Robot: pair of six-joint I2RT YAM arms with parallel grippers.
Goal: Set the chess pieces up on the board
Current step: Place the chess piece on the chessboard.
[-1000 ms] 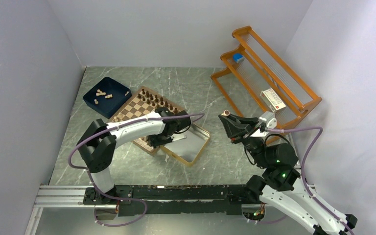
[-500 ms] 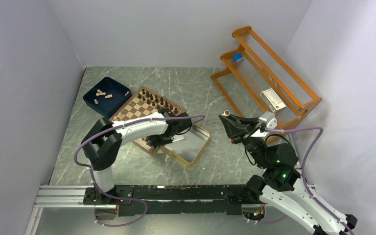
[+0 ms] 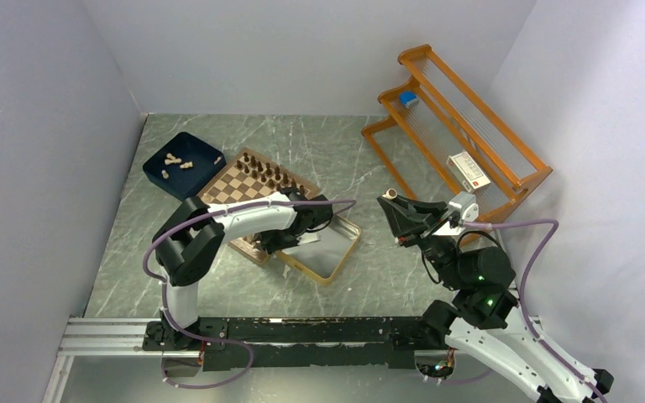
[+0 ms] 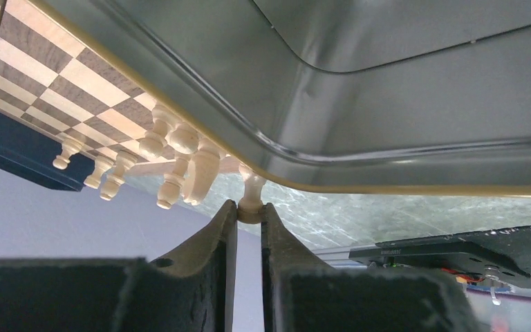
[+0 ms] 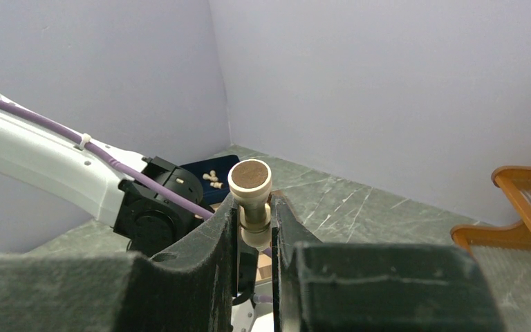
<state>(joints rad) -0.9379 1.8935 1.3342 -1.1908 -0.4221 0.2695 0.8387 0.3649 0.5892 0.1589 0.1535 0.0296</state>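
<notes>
Chessmen point(image 5: 249, 180), pale and turned, sit pinched in left tool point(image 4: 249, 210) and right tool point(image 5: 254, 207).

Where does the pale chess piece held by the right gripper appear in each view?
Top external: the pale piece is right of centre, in the right gripper.
Left wrist: not in it.
Right wrist: centre, base toward camera, between the jaws.
Shared landmark: the navy tray, upper left from above, behind the piece from the right wrist.

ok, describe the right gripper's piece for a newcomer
On the table's right stands an orange rack; just left is the right gripper. The pale piece it pinches, round brown base showing, is the only one held up away from the board.
</notes>
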